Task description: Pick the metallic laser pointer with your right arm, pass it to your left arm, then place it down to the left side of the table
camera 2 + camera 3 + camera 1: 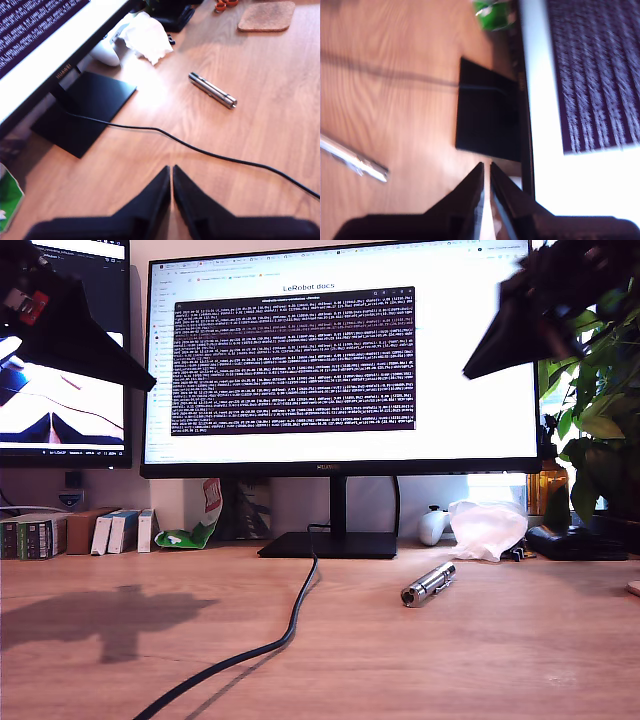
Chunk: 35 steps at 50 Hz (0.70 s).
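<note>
Exterior view, left to right: my first gripper (120, 362) hangs high before a second screen (65, 390). A black cable (290, 625) snakes across the counter (520, 670) from the monitor (335, 360). The laser pointer (428, 584) lies flat on the wood just right of centre, in front of a crumpled white wrap (487, 528). My second gripper (500, 345) hovers high by the plant (600, 390).

Both wrist views show the fingers drawn together with only a slit between them, holding nothing. The first looks over the cable toward the pointer (212, 90), well apart from it. The second sees one end of the pointer (352, 160) off to the side, nearer but not beneath the fingertips.

The pointer looks to be a rigid, polished metal cylinder, light but slick. It is likely to roll if nudged and to slip in a shallow pinch. The safest hold appears to be across the middle of the barrel, on the ridged bands, with the fingers opened and closing square to its length. That would leave an end free for the handover. No grasp has begun.
</note>
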Each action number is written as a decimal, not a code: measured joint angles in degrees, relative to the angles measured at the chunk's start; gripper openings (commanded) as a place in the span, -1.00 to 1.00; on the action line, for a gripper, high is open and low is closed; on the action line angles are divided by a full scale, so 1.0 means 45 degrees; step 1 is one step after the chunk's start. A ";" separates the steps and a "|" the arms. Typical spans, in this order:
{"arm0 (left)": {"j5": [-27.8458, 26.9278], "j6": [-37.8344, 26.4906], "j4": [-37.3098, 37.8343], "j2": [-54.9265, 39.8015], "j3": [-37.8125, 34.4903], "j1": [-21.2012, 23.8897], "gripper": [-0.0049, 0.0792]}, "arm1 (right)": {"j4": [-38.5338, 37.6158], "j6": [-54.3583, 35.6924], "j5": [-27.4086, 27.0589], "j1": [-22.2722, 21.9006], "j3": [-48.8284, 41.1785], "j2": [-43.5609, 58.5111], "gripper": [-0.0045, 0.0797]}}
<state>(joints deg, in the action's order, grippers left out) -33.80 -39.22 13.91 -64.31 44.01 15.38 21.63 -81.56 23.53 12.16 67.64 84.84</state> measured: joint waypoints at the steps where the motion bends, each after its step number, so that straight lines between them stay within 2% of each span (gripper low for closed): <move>1: -0.0005 0.0000 -0.0068 0.0000 0.0000 0.0000 -0.94 | 0.0136 -0.0374 -0.0155 0.0136 0.0024 0.0107 -0.92; 18: -0.0005 0.0000 -0.0690 0.0000 0.0005 0.0000 -0.94 | 0.2283 -0.3502 -0.1389 0.1865 0.0044 0.1787 -0.92; 31: -0.0010 -0.0005 -0.0665 0.0000 0.0005 0.0000 -0.94 | 0.3021 -0.4512 -0.1763 0.2419 0.0044 0.2293 -0.91; 35: -0.0010 -0.0005 -0.0651 0.0000 0.0005 0.0000 -0.94 | 0.3123 -0.4575 -0.1763 0.2492 0.0044 0.2652 -0.79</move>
<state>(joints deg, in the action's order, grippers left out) -33.85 -39.24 10.98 -64.31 44.03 15.38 35.68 -102.15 15.59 23.38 67.83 96.77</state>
